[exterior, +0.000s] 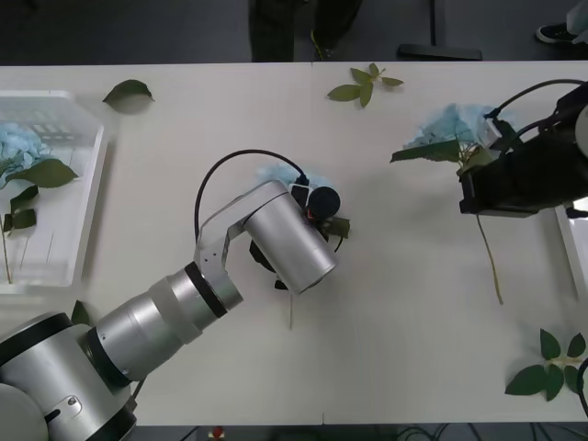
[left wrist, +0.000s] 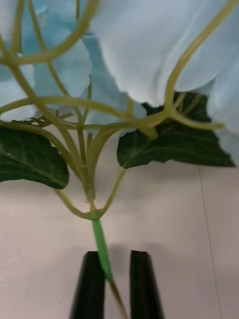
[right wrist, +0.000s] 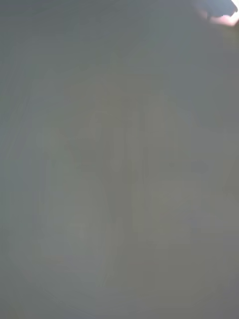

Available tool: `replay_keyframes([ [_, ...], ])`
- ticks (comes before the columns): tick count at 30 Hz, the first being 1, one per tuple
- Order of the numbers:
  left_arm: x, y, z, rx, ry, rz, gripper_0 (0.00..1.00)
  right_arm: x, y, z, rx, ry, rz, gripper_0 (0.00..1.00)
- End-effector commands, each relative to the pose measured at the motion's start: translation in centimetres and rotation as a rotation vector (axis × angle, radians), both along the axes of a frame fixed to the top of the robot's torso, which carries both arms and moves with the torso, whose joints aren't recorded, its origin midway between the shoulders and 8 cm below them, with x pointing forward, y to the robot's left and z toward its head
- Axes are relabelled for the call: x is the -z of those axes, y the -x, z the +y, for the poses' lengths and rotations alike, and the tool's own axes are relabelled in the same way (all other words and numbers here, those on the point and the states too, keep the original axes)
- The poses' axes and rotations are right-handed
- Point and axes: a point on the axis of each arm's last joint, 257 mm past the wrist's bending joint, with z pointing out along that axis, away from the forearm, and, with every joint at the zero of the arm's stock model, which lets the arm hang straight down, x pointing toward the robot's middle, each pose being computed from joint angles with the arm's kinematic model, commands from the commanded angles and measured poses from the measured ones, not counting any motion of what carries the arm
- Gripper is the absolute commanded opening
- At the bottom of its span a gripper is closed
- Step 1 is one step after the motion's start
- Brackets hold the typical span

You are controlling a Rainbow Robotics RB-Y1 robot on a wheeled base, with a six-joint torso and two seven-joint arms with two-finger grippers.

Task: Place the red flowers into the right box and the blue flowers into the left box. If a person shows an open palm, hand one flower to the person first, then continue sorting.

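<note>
A pale blue flower (exterior: 280,173) lies at the middle of the table, mostly under my left wrist. In the left wrist view its green stem (left wrist: 102,244) runs between my black fingers (left wrist: 92,286), and my left gripper (left wrist: 118,285) is closing on it just below the leaves. A second blue flower (exterior: 450,127) is held up at the right, its stem (exterior: 490,257) trailing toward me. My right gripper (exterior: 482,188) holds that flower by its stem. The left box (exterior: 78,197) holds one blue flower (exterior: 18,147). A strip of the right box (exterior: 571,243) shows at the right edge. The red flowers are out of view.
Loose green leaf sprigs lie at the far left (exterior: 129,90), the far middle (exterior: 366,83) and the near right corner (exterior: 551,367). The table's far edge runs along the top of the front view. The right wrist view is a blurred grey.
</note>
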Motion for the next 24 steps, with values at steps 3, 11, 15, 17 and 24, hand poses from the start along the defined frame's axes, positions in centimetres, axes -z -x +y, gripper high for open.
replay_keyframes([
  [3, -0.9, -0.4, -1.1, 0.018, -0.002, -0.025, 0.0, -7.6, 1.6, -0.2, -0.11, -0.024, -0.08, 0.0],
  [11, -1.7, -1.3, -0.5, -0.007, -0.001, -0.048, 0.0, -12.6, 4.6, -1.5, -0.267, -0.088, -0.136, 0.0],
  [15, -3.1, -1.8, 0.5, -0.036, 0.005, -0.056, 0.0, -13.5, 4.5, -1.4, -0.28, -0.108, -0.167, 0.0],
  [17, -4.7, -1.9, 1.7, -0.064, 0.001, -0.061, 0.0, -14.3, 3.3, -0.7, -0.274, -0.13, -0.22, 0.0],
  [24, -7.3, -1.0, 8.2, -0.135, -0.136, -0.081, 0.0, -19.4, -3.9, 4.6, -0.225, -0.26, -0.552, 0.0],
])
